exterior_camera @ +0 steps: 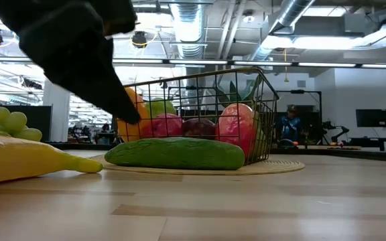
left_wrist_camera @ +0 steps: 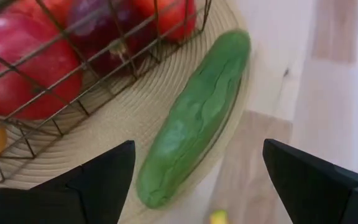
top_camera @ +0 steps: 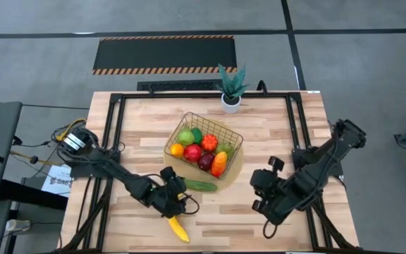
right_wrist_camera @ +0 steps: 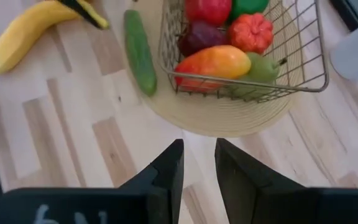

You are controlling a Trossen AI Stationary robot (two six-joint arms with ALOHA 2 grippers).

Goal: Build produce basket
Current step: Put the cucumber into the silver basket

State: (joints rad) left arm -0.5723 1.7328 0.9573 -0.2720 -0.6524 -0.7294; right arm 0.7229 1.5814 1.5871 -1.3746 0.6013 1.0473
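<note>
1. Two dark robot arms reach over a light wooden table [top_camera: 273, 134], the left arm from the left side, the right arm from the right.
2. A square gold-tan wire basket [top_camera: 224, 131] sits near the table's middle on a round woven mat [right_wrist_camera: 229, 115], turned so its corners point like a diamond in the overhead view. It holds a red apple [top_camera: 193, 152], a green fruit [top_camera: 186, 137], an orange fruit [top_camera: 177, 149], a dark purple piece [right_wrist_camera: 199, 37], a ribbed red-orange piece [right_wrist_camera: 252, 31], a long orange-red piece [right_wrist_camera: 219, 62] and a pear [right_wrist_camera: 261, 68].
3. A green cucumber [left_wrist_camera: 194, 118] lies flat outside the basket, just beside its near wall, partly on the mat's edge. In the overhead view its long axis runs roughly left to right along the table.
4. The left gripper [left_wrist_camera: 197, 186] hovers close over the cucumber's left end with its jaws spread wide. One dark finger stands on each side of the cucumber, which points away from the wrist between them; neither finger [left_wrist_camera: 98, 180] touches it.
5. A yellow banana [top_camera: 178, 228] lies near the table's front edge, just in front of the left gripper, lying diagonally.
6. Green grapes [exterior_camera: 5, 124] show behind the banana in the table-level view.
7. The right gripper [right_wrist_camera: 197, 162] hangs over bare table to the right of the basket, well apart from the cucumber, its jaws drawn close together and holding nothing.
8. A potted green plant [top_camera: 232, 88] stands at the table's far edge.
</note>
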